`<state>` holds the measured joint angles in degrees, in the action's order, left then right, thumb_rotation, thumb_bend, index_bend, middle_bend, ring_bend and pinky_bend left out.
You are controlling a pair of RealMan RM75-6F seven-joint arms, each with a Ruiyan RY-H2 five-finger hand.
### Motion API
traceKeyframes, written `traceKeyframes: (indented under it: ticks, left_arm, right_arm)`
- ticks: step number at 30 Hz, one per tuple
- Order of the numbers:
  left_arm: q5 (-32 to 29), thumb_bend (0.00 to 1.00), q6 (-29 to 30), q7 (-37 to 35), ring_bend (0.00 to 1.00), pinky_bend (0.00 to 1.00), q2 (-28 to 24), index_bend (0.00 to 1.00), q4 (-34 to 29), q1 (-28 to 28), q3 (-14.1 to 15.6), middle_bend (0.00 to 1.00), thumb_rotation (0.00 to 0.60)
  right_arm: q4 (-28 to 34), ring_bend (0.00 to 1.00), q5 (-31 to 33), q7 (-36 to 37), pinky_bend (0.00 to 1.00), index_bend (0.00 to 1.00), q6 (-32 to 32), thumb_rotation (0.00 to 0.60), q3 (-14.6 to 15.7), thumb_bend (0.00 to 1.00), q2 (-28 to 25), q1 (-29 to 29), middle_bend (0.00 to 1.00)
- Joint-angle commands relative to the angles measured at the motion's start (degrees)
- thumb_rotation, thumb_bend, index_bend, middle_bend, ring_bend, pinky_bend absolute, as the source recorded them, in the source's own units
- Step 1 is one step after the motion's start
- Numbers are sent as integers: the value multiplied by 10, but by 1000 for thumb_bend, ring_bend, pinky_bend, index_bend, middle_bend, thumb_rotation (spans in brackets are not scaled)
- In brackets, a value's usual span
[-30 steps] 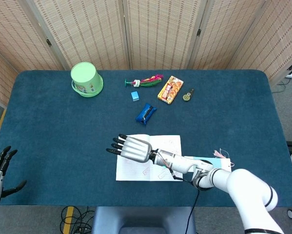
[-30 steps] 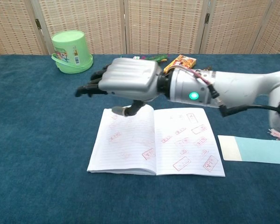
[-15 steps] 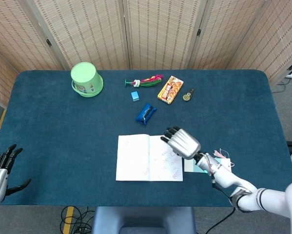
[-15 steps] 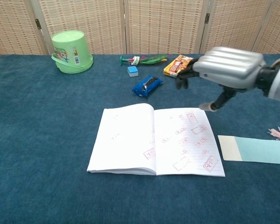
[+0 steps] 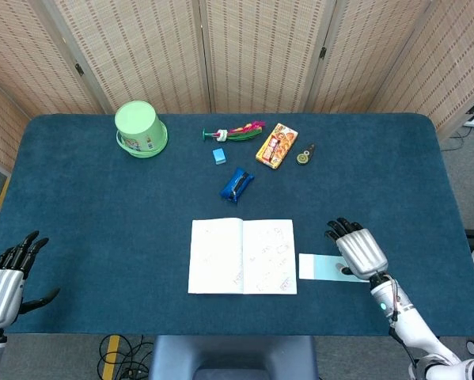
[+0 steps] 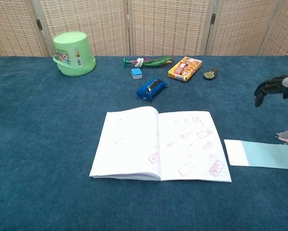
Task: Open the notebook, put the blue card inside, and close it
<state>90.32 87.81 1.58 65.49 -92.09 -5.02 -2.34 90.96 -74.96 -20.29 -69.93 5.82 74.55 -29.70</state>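
The notebook point(image 6: 160, 146) is lying open flat on the table point(image 5: 102, 214), its ruled pages carrying red stamps too small for me to read. The blue card point(image 6: 262, 154) is resting just right of it. My right hand point(image 5: 356, 248) is hovering over the card's far end, fingers apart, seemingly holding nothing. My left hand point(image 5: 7, 274) is hanging spread and empty at the table's near left edge.

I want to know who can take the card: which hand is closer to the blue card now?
The right hand; it is above the blue card's right end. The left hand is far away, at the table's left edge.
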Motion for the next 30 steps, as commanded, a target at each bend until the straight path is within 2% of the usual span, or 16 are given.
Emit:
traceKeyframes:
  ticks: [1,7,13,25,30]
  left_arm:
    - [2,168,-2,1,181,218,0,147,-2,-2,1,80,600]
    - [3,167,-2,1,181,218,-2,147,-4,-2,3,74,600]
    - [0,168,-6,-2,181,218,-2,147,-1,-1,7,71,600]
    - [-6,168,-7,-10,181,218,-2,145,8,1,8,68,600]
    - [-8,168,-7,-11,181,218,-2,145,9,0,8,66,600]
  right_arm:
    - [2,97,20,-2,269,307,15,600,7,54,6,20,151]
    - [-25,50,27,-14,213,292,37,600,8,51,33,33,115]
    - [-50,22,46,-19,183,285,67,600,-6,63,55,35,90]
    - [-62,0,63,-36,162,264,104,600,-22,63,62,33,73]
    - [-62,0,66,-35,159,264,113,600,-27,96,59,33,73]
